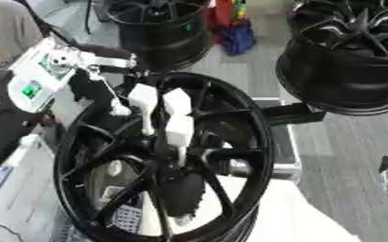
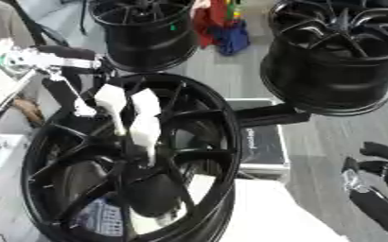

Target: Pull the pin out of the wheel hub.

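Observation:
A large black spoked wheel hub (image 1: 160,160) stands tilted in the middle of the view. My left arm comes in from the upper left, and its white-covered left hand (image 1: 168,116) hangs over the spokes, reaching down toward the hub's centre (image 1: 180,182). I can make out the white-headed pins there, as the hand does not cover them. My right hand (image 2: 378,182) rests at the lower right edge, away from the hub, its dark fingers relaxed and holding nothing.
Two more black wheels stand behind, one at the back centre (image 1: 160,28) and one at the back right (image 1: 350,56). A black case (image 2: 263,142) lies just right of the hub. A white device (image 1: 31,80) is at the left.

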Available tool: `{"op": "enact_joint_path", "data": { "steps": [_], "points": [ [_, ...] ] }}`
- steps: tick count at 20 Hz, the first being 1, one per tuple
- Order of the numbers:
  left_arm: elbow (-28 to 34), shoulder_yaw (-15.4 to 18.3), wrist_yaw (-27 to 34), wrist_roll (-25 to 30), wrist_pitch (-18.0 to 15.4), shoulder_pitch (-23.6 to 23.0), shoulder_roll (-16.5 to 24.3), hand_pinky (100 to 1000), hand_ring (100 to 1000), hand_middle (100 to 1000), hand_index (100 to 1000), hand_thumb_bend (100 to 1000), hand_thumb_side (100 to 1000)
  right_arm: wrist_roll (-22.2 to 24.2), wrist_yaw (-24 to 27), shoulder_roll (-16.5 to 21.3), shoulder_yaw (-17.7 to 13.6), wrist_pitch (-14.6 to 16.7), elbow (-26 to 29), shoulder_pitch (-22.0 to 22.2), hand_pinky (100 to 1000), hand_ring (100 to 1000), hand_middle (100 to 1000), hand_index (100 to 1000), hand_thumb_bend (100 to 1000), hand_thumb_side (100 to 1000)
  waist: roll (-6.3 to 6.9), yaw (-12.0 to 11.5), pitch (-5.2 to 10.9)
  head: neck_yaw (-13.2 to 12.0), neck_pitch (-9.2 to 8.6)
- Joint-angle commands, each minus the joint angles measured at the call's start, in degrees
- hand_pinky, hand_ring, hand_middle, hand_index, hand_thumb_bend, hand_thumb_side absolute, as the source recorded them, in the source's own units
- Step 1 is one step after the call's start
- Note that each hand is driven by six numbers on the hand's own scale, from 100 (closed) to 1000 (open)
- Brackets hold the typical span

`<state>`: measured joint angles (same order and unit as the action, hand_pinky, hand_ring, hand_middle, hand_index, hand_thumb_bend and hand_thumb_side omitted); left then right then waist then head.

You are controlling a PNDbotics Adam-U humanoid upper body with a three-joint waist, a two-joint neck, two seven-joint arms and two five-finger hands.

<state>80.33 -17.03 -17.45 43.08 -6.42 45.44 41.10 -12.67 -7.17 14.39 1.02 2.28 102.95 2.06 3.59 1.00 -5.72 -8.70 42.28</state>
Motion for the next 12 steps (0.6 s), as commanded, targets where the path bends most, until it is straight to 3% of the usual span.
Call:
{"op": "enact_joint_path", "data": {
  "steps": [1,7,12],
  "points": [
    [1.42,4.44,1.05,-2.83,0.94,0.71,4.39,613,463,484,618,272,102,-0.14,-0.01,0.76,-0.50,0.09,0.52,-0.33,727,593,651,741,213,100,-0.13,-0.30,0.71,0.27,-0.21],
    [-2.38,10.01,-0.69,-6.93,3.90,-7.93,10.16,618,478,500,641,275,100,-0.41,-0.13,0.68,-0.78,0.07,0.48,-0.40,727,593,651,741,212,100,-0.08,-0.99,0.34,0.88,-0.37],
    [-11.77,14.35,-4.54,-10.81,6.64,-16.10,10.24,631,505,530,671,282,100,-0.59,-0.18,0.56,-1.00,0.06,0.64,-0.60,727,593,651,741,213,100,-0.32,-1.15,-0.02,1.09,-0.64]
  ]
}}
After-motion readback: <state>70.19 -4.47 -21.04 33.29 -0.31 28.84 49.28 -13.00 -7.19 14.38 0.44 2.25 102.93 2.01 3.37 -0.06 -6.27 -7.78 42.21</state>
